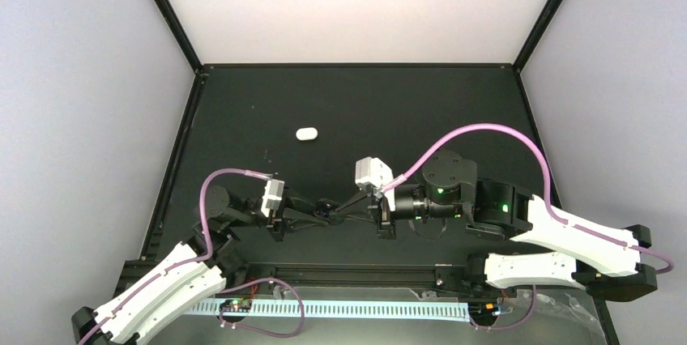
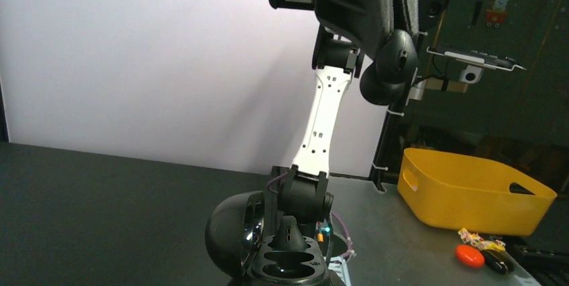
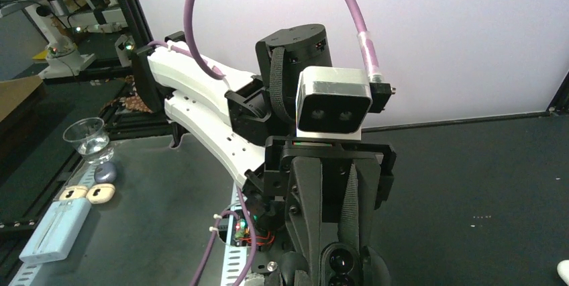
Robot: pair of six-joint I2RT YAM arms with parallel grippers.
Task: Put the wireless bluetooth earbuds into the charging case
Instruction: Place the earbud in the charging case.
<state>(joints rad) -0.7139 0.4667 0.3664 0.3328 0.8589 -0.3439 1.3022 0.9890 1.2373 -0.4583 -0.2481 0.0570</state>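
My left gripper [image 1: 322, 217] is shut on a black charging case [image 2: 285, 266] and holds it with the lid [image 2: 228, 232] swung open to the left. One black earbud [image 2: 290, 231] stands in the case's far slot; the near slots look empty. My right gripper [image 1: 332, 209] meets the left gripper tip to tip over the table's near middle; its jaws are closed on a black earbud. The right wrist view shows the left gripper's fingers [image 3: 315, 199] around the case [image 3: 343, 259]. The other earbud is at my right gripper's fingertips.
A white pill-shaped case [image 1: 305, 134] lies alone on the black table further back, also at the right wrist view's edge [image 3: 563, 271]. Off the table are a yellow bin [image 2: 470, 192], a glass cup [image 3: 87, 139] and small oval cases [image 3: 87, 193].
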